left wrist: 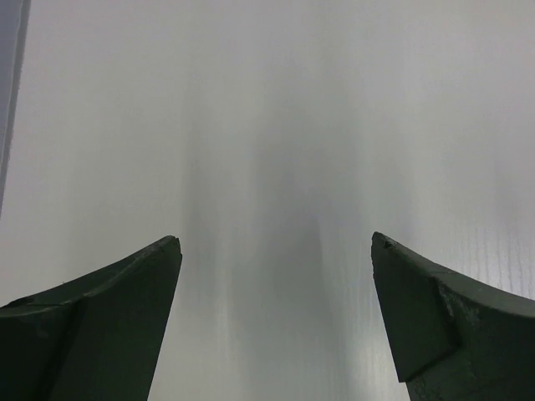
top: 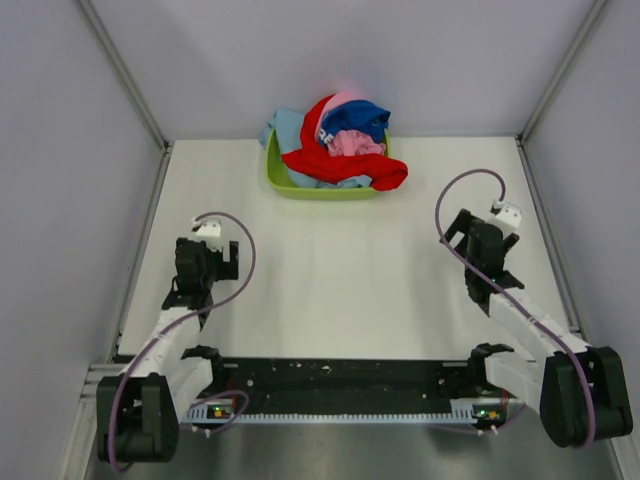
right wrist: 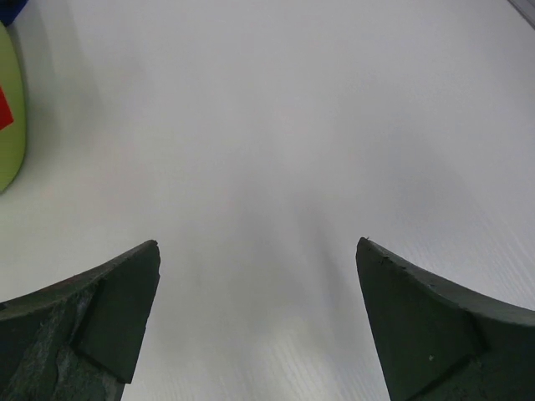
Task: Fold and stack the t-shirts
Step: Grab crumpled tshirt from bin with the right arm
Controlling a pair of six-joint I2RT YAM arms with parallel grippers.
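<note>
the top view looks down from behind onto the whole tabletop. both wrist views face it closely; the right also shares the edge of the green tub.

Soft cloth t-shirts, glossy plastic tub

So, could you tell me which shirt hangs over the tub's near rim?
The red cloth t-shirt: it alone drapes over the lime green plastic tub's near right rim.

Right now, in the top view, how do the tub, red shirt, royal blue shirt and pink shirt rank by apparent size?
1. tub
2. red shirt
3. royal blue shirt and pink shirt: visible patches look alike, both partly buried, so unranked.
</note>
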